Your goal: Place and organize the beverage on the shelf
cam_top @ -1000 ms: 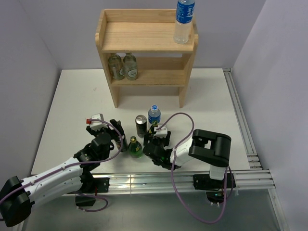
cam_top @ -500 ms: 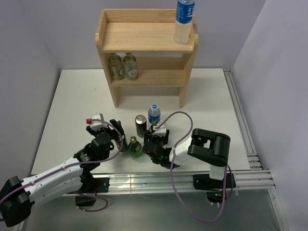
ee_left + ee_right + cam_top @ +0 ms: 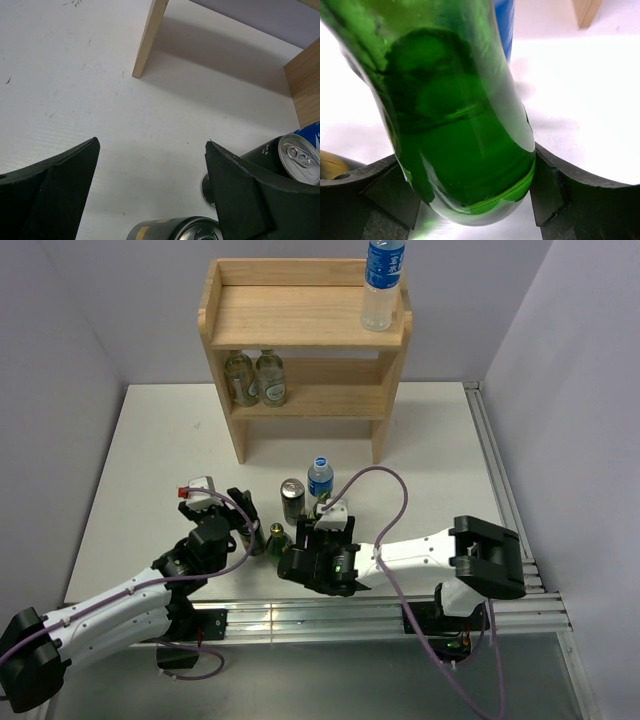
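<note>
My right gripper (image 3: 297,558) is shut on a green glass bottle (image 3: 277,537) held up off the table. In the right wrist view the bottle (image 3: 460,130) fills the gap, and both fingers (image 3: 365,195) press its sides. My left gripper (image 3: 240,522) is open and empty just left of it, over a dark can (image 3: 172,229). A second dark can (image 3: 292,500) and a blue-capped water bottle (image 3: 320,478) stand behind. The wooden shelf (image 3: 300,330) holds a water bottle (image 3: 384,285) on its top right and two glass bottles (image 3: 255,378) on its lower tier.
The shelf's front legs (image 3: 150,37) stand beyond the left gripper. An aluminium rail (image 3: 500,490) runs along the table's right edge and its front. Grey walls close in the back and both sides.
My right arm has stretched, its elbow swinging out to the right, and its gripper has risen with the green bottle. The left arm has not moved.
</note>
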Robot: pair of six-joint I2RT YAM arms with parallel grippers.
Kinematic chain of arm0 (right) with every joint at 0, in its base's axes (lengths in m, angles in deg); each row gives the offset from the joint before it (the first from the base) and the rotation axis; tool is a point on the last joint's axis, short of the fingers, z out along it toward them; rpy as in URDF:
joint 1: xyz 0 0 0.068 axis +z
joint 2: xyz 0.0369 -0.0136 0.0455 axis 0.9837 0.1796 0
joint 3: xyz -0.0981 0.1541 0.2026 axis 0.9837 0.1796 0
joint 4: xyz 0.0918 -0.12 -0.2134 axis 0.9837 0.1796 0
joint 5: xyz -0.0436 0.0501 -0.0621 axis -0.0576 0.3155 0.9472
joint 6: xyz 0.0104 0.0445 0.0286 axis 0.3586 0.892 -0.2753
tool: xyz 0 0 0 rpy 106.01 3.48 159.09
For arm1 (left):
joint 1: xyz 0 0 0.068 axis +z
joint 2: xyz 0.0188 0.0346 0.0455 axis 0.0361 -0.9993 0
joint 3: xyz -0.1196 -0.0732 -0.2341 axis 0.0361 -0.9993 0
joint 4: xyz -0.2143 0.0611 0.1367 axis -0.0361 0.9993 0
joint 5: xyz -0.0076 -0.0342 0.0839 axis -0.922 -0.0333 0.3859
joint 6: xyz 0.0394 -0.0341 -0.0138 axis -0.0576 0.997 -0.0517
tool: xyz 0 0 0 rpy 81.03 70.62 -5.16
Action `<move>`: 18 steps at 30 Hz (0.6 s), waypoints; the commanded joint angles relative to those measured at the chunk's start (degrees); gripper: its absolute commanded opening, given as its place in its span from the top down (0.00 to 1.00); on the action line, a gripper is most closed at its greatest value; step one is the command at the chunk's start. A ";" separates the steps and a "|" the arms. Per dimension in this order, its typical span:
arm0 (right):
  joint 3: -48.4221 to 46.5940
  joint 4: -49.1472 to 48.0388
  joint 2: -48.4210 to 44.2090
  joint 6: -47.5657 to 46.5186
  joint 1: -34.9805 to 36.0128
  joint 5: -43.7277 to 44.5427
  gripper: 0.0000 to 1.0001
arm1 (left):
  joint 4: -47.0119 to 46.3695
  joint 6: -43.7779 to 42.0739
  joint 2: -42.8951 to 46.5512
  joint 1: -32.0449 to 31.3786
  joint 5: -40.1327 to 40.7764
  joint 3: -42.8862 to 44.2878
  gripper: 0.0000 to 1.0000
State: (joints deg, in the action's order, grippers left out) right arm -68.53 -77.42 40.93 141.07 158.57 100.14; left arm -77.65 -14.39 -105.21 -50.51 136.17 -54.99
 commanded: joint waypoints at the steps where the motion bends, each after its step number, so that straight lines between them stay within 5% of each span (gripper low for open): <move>1: -7.96 20.86 -6.42 15.28 0.80 14.13 1.00 | -0.78 0.12 1.01 0.19 0.27 1.24 0.06; 10: -28.31 46.34 -5.03 23.10 -0.34 21.77 1.00 | -0.86 0.21 1.98 0.19 0.36 0.80 0.06; 12: -35.36 67.20 0.40 38.99 -2.17 25.11 1.00 | -0.78 0.12 2.07 0.19 0.27 0.80 0.06; 18: -54.27 70.45 10.79 14.03 -4.38 30.65 1.00 | -0.95 0.03 2.68 0.19 0.45 0.62 0.06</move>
State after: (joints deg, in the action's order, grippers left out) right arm -116.26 -19.26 50.26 162.44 154.96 108.51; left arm -77.59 -14.39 -103.39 -50.51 136.19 -54.99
